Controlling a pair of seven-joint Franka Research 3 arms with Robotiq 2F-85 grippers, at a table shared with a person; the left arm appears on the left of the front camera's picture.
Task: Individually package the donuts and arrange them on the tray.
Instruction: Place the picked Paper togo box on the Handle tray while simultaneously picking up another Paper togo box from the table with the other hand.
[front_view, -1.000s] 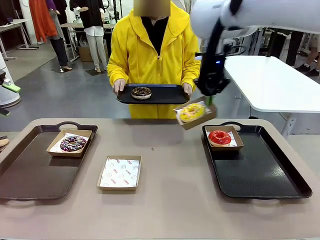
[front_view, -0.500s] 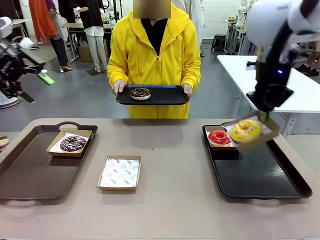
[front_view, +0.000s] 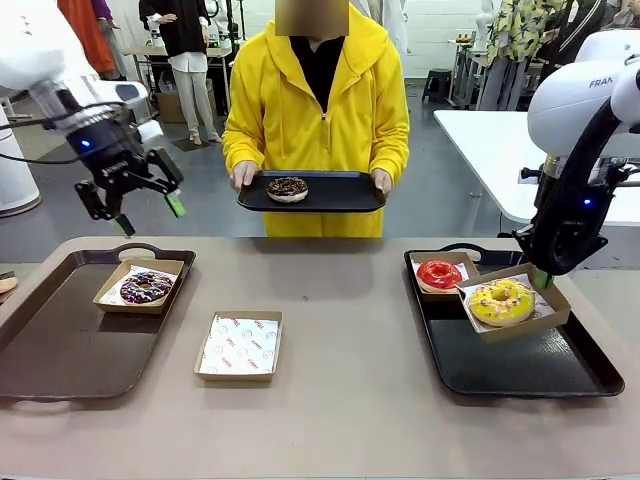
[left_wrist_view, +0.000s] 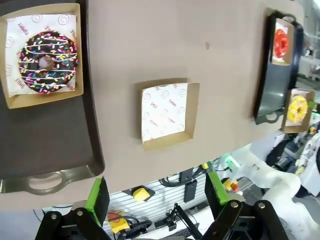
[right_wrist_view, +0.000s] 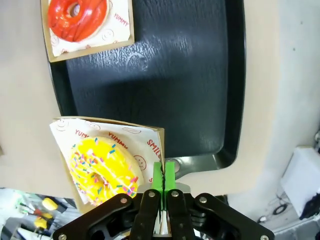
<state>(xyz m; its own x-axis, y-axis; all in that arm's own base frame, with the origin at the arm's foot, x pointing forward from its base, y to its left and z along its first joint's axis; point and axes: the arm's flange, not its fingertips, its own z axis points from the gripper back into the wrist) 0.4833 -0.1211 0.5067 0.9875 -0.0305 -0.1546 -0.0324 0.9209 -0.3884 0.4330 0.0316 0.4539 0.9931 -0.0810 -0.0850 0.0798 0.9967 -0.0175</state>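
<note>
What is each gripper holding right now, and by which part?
The right gripper pinches the paper-lined box carrying the yellow sprinkled donut by its rim near a corner. The left gripper is open, holding nothing.

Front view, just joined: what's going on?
The right gripper is shut on the rim of the carried box, with the yellow donut in it, low over the right tray beside the boxed red donut. The left gripper hangs open above the left tray, where the sprinkled donut sits boxed. An empty box lies mid-table. The person holds the dark chocolate donut on a small tray.
</note>
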